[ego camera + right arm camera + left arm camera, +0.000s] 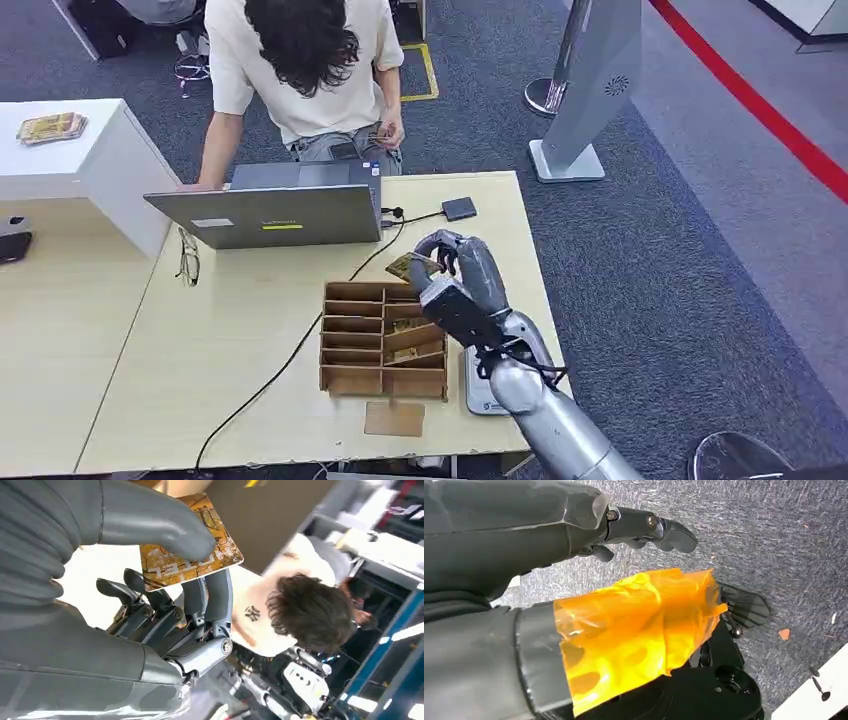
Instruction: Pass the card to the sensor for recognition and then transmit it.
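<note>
A brown slotted organizer box (383, 340) is sitting on the pale wooden counter (230, 350), and a few of its compartments on the robot's right side are holding gold-patterned cards; the other slots look bare, though the robot's arm is covering part of that side. Just beside the box, toward the counter's near edge, a flat brown card-sized piece (394, 418) is lying, and a white sensor pad (482, 392) is resting on the right of the box, partly under the arm.

The right hand (455, 280) is hovering above the far right corner of the box, grasping the card (411, 267). In the right wrist view the thick thumb is pressing on the card's (192, 555) printed gold face while the dark fingers (200, 600) are curling beneath it, pinching it clear of the counter.

The left hand (589, 580) is hanging over grey carpet, its dark fingers (659, 530) bending loosely and apart, gripping nothing; orange tape (634, 630) is wrapping its thumb.

Beyond the box, a grey laptop (275, 210) is standing open, with a person (300, 70) leaning over it and glasses (188, 256) lying beside it.
</note>
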You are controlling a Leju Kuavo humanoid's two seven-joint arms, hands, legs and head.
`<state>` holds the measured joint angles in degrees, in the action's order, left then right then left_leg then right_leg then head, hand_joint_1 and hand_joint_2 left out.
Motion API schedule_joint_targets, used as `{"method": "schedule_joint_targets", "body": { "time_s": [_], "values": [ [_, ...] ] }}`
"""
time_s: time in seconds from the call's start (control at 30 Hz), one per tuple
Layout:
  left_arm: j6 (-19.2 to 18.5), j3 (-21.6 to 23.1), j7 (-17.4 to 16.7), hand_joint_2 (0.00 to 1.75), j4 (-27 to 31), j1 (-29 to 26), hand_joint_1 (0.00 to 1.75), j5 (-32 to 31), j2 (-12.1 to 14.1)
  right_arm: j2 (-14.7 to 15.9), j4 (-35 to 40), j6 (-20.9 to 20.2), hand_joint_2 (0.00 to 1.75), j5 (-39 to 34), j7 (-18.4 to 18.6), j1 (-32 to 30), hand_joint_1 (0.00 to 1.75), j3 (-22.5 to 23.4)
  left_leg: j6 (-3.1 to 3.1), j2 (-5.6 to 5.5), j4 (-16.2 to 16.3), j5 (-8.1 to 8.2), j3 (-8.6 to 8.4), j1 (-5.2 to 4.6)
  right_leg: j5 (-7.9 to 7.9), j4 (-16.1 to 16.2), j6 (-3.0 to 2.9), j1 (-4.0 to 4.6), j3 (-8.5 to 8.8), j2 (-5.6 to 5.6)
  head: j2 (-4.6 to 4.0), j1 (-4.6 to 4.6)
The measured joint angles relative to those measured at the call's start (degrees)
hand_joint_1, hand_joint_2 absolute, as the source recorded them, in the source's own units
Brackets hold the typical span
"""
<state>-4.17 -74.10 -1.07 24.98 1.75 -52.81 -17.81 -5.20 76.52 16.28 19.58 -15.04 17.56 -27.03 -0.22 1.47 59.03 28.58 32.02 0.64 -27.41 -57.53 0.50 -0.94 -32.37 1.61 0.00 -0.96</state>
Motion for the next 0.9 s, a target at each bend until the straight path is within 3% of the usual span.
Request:
{"method": "schedule_joint_targets", "body": {
  "time_s": [0.17,0.43,0.9],
  "values": [
    [0.57,0.0,0.31,0.0,0.0,0.0,0.0,0.52,0.04,0.0,2.92,-4.23,1.75,-8.42,-0.94,-1.58,1.75,1.79,0.0,0.0,0.0,0.0,0.0,0.0,0.0,0.0,0.0,0.0,0.0,0.0,0.0,0.0],
    [1.09,-0.13,0.26,0.0,0.0,0.03,0.0,1.6,-0.04,0.0,3.54,-8.55,1.75,-14.7,-1.38,-2.66,1.75,2.42,0.0,0.0,0.0,0.0,0.0,0.0,0.0,0.0,0.0,0.0,0.0,0.0,0.0,0.0],
    [2.07,-0.66,-1.07,0.0,0.0,0.03,0.0,3.12,-1.6,0.0,2.44,-12.13,1.75,-16.25,-1.62,-3.12,1.75,2.4,0.0,0.0,0.0,0.0,0.0,0.0,0.0,0.0,0.0,0.01,0.0,0.0,0.0,0.02]
  ]
}}
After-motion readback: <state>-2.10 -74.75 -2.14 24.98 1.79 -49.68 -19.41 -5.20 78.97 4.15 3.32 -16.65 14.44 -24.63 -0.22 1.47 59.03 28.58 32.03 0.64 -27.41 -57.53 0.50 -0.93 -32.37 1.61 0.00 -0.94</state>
